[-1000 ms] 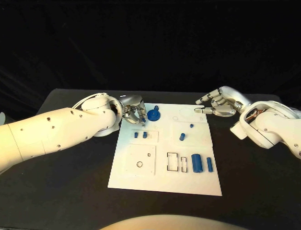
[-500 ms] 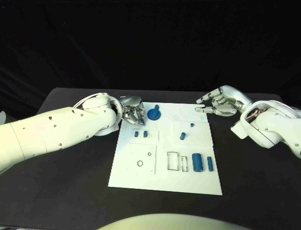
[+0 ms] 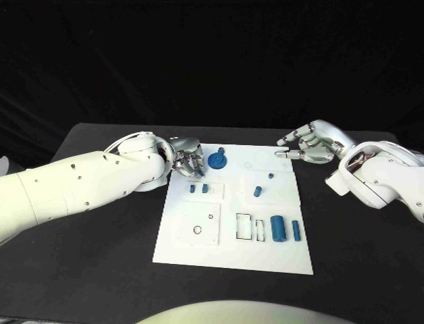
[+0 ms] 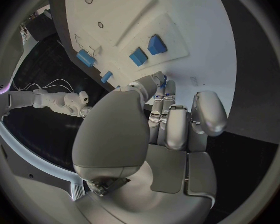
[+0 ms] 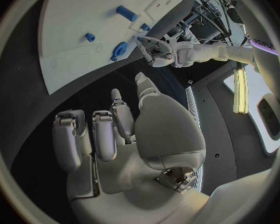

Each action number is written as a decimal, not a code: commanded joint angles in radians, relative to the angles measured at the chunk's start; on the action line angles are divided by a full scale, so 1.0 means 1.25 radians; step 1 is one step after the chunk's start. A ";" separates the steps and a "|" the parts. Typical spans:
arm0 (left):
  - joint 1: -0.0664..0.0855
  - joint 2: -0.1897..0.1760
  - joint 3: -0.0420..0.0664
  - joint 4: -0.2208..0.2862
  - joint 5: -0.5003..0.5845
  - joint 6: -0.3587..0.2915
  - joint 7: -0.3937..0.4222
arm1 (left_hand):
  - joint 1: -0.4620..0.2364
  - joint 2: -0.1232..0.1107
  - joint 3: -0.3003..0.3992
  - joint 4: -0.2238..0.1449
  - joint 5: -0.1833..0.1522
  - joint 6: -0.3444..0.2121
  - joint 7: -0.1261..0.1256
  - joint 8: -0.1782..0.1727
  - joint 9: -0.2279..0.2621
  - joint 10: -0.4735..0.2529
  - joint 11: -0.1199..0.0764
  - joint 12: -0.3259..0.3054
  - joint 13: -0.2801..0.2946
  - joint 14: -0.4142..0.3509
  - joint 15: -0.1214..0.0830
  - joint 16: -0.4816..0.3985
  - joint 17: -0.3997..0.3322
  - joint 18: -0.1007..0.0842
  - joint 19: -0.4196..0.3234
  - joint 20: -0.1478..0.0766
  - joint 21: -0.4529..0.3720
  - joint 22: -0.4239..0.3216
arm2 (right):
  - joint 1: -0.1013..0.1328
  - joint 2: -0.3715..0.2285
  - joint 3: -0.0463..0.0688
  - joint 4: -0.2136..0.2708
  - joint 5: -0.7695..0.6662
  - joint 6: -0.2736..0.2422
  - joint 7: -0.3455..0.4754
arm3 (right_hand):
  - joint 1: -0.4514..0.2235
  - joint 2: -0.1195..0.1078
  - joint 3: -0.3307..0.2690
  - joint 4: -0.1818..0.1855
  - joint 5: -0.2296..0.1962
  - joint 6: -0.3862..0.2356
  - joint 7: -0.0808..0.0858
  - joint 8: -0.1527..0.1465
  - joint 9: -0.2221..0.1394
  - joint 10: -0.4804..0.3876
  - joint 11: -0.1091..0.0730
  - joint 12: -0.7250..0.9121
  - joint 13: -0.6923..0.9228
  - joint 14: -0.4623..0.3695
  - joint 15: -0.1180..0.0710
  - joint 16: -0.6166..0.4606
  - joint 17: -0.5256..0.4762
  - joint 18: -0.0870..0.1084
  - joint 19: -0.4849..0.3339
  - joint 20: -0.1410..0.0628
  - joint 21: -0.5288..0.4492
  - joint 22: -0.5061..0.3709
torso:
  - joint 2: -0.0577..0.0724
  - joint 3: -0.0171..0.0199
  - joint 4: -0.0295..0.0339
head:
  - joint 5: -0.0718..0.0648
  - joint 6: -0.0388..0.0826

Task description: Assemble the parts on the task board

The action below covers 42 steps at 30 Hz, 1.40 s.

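— Status, task board (image 3: 233,248): we count a round blue part (image 3: 218,161) near its far edge, small pegs (image 3: 198,190) mid-board, two long parts (image 3: 285,229) lying loose; several slots unfilled.

— Hands: our left hand (image 3: 187,160) hovers beside the round part, grasp unclear; right hand (image 3: 309,145) curled, empty.

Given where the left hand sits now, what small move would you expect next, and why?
Probably a short reach of the left hand toward the round blue part just beside its fingertips on the task board. The hand has a small blue part at its fingertips, and the right hand hovers off the board's far corner holding nothing.
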 commanded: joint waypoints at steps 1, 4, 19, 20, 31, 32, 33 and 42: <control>-0.001 0.004 0.000 -0.002 -0.002 0.007 0.006 | -0.007 0.001 0.006 0.000 -0.004 0.008 0.000 -0.005 0.000 0.005 0.001 -0.005 0.001 0.028 -0.003 0.005 -0.001 -0.010 0.015 0.000 0.004 0.001 | 0.000 0.001 0.000 0.000 -0.002 0.008 0.006 | 0.006 0.004 -0.002 -0.001 0.003 0.000 -0.001 0.002 0.001 -0.003 -0.001 0.002 0.043 0.059 0.002 -0.003 0.092 0.003 0.049 -0.003 -0.003 0.152 | 0.000 -0.0004 -0.0006 | 0.000 0.000; -0.002 0.006 -0.001 -0.003 -0.002 -0.002 0.010 | -0.009 0.001 0.006 -0.001 -0.005 0.009 -0.001 -0.005 0.000 0.007 0.000 -0.004 0.001 0.028 -0.004 0.005 0.000 -0.010 0.014 0.000 0.003 0.001 | 0.000 0.001 0.000 0.000 -0.002 0.008 0.006 | 0.006 0.004 -0.002 -0.001 0.003 0.000 -0.001 0.002 0.001 -0.003 -0.001 0.002 0.043 0.059 0.002 -0.003 0.092 0.003 0.049 -0.003 -0.003 0.152 | 0.000 0.0000 -0.0003 | 0.000 -0.001; -0.002 0.011 -0.001 -0.006 -0.002 0.004 0.010 | -0.010 0.001 0.006 -0.002 -0.006 0.011 -0.001 -0.005 0.000 0.009 0.000 -0.004 0.002 0.028 -0.004 0.005 -0.001 -0.010 0.014 0.000 0.003 0.001 | 0.000 0.003 0.000 -0.001 -0.001 0.010 0.006 | 0.006 0.004 -0.002 -0.001 0.003 0.000 -0.001 0.002 0.001 -0.003 -0.001 0.002 0.043 0.059 0.002 -0.003 0.092 0.003 0.049 -0.003 -0.003 0.152 | 0.000 -0.0001 -0.0004 | -0.001 -0.002; -0.002 0.012 -0.001 -0.007 -0.003 0.006 0.010 | -0.010 0.001 0.006 -0.002 -0.006 0.011 -0.001 -0.005 0.000 0.009 0.000 -0.004 0.002 0.028 -0.004 0.005 -0.001 -0.010 0.014 0.000 0.003 0.001 | 0.000 0.003 0.000 -0.001 -0.001 0.011 0.006 | 0.006 0.004 -0.002 -0.001 0.003 0.000 -0.001 0.002 0.001 -0.003 -0.001 0.002 0.043 0.059 0.002 -0.003 0.092 0.003 0.049 -0.003 -0.003 0.152 | 0.000 -0.0001 -0.0003 | -0.001 -0.002; -0.002 0.014 -0.002 -0.008 -0.008 0.023 0.003 | -0.011 0.002 0.006 -0.002 -0.007 0.012 -0.002 -0.005 0.000 0.010 -0.001 -0.004 0.002 0.028 -0.005 0.006 -0.001 -0.010 0.014 0.000 0.003 0.001 | -0.001 0.003 0.000 -0.002 -0.001 0.012 0.006 | 0.006 0.004 -0.002 -0.001 0.003 0.000 -0.001 0.002 0.001 -0.003 -0.001 0.002 0.043 0.059 0.002 -0.003 0.092 0.003 0.049 -0.003 -0.003 0.152 | 0.000 -0.0002 0.0002 | -0.002 -0.005; -0.002 0.014 -0.002 -0.008 -0.008 0.024 0.003 | -0.011 0.002 0.006 -0.002 -0.007 0.012 -0.002 -0.005 0.000 0.010 -0.001 -0.004 0.002 0.028 -0.005 0.006 -0.001 -0.010 0.014 0.000 0.003 0.001 | -0.001 0.003 0.000 -0.002 -0.001 0.012 0.006 | 0.006 0.004 -0.002 -0.001 0.003 0.000 -0.001 0.002 0.001 -0.003 -0.001 0.002 0.043 0.059 0.002 -0.003 0.092 0.003 0.049 -0.003 -0.003 0.152 | 0.000 0.0000 0.0002 | -0.002 -0.006; -0.002 0.014 -0.002 -0.007 -0.008 0.025 0.003 | -0.011 0.002 0.006 -0.002 -0.007 0.013 -0.002 -0.005 0.001 0.011 -0.001 -0.004 0.002 0.028 -0.005 0.006 -0.002 -0.010 0.014 0.000 0.003 0.001 | -0.001 0.003 0.000 -0.002 -0.001 0.012 0.006 | 0.006 0.004 -0.002 -0.001 0.003 0.000 -0.001 0.002 0.001 -0.003 -0.001 0.002 0.043 0.059 0.002 -0.003 0.092 0.003 0.049 -0.003 -0.003 0.152 | 0.000 -0.0001 0.0001 | -0.002 -0.006; -0.002 0.015 -0.002 -0.010 -0.009 0.035 -0.007 | -0.027 -0.007 0.004 -0.004 -0.008 -0.008 0.005 -0.023 -0.005 -0.016 0.007 -0.010 -0.004 0.026 0.001 0.005 -0.007 -0.010 0.012 0.003 0.002 0.002 | -0.001 0.004 0.000 -0.003 -0.001 0.012 0.006 | 0.006 0.004 -0.002 -0.001 0.003 0.000 -0.001 0.002 0.001 -0.003 -0.001 0.002 0.043 0.059 0.002 -0.003 0.092 0.003 0.049 -0.003 -0.003 0.152 | 0.000 -0.0002 0.0005 | -0.001 -0.006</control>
